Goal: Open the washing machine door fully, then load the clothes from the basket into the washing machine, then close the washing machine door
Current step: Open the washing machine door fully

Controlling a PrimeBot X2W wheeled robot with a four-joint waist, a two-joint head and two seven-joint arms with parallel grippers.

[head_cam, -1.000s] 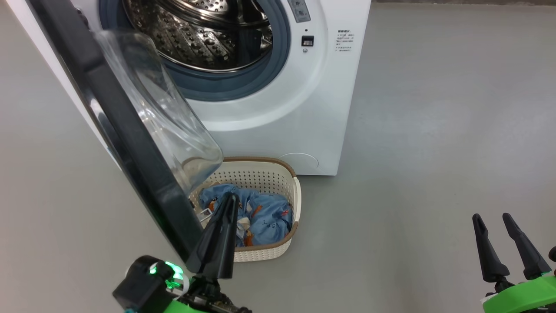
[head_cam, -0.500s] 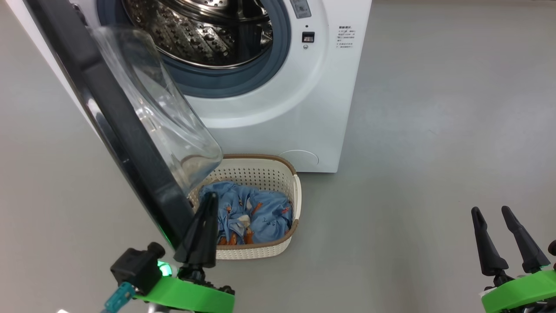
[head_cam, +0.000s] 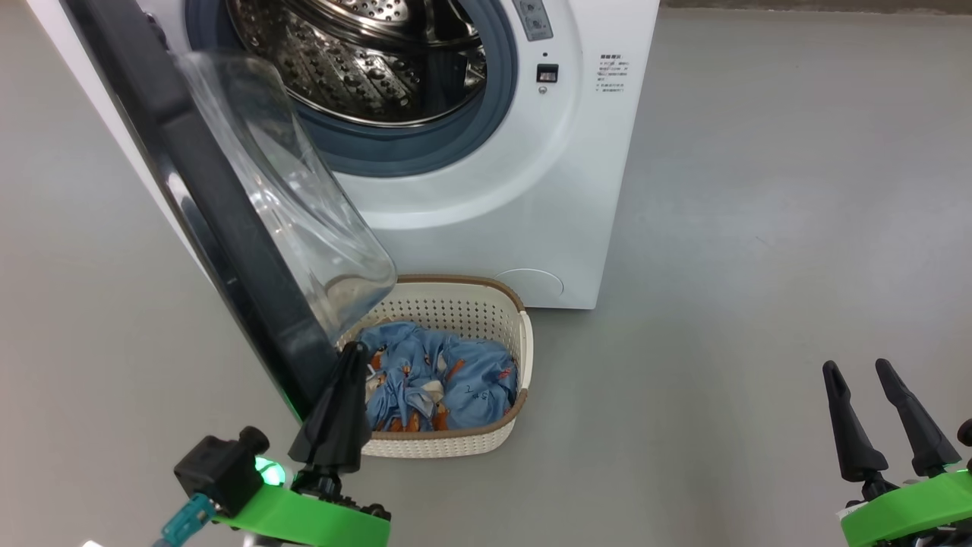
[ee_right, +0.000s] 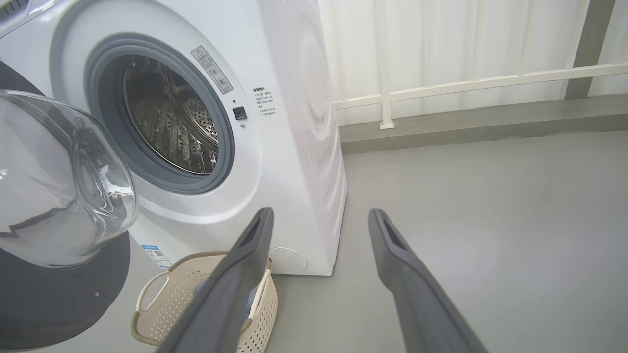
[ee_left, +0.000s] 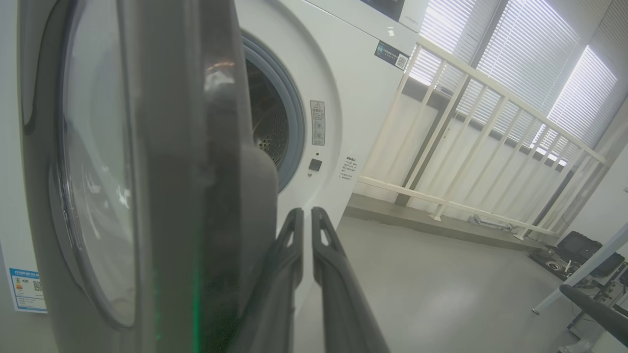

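The washing machine (head_cam: 531,175) stands with its steel drum (head_cam: 364,53) exposed. The washing machine door (head_cam: 220,220), black-rimmed with a clear glass bowl (head_cam: 288,205), swings out toward me. The cream basket (head_cam: 501,437) sits on the floor before the machine, holding the light blue clothes (head_cam: 448,380). My left gripper (head_cam: 354,351) is shut on nothing, close beside the door's lower free edge and over the basket's left end. In the left wrist view its shut fingers (ee_left: 338,274) rise next to the door rim (ee_left: 162,171); contact cannot be told. My right gripper (head_cam: 856,366) is open at the lower right.
Grey floor (head_cam: 759,228) spreads to the right of the machine. The right wrist view shows the machine (ee_right: 289,122), the basket (ee_right: 162,294) and a white railing (ee_right: 466,83) behind. The same railing (ee_left: 471,147) appears in the left wrist view.
My left gripper has drawn back down and left, from over the clothes to the door's lower edge. The camera shifted slightly. The right gripper has barely moved.
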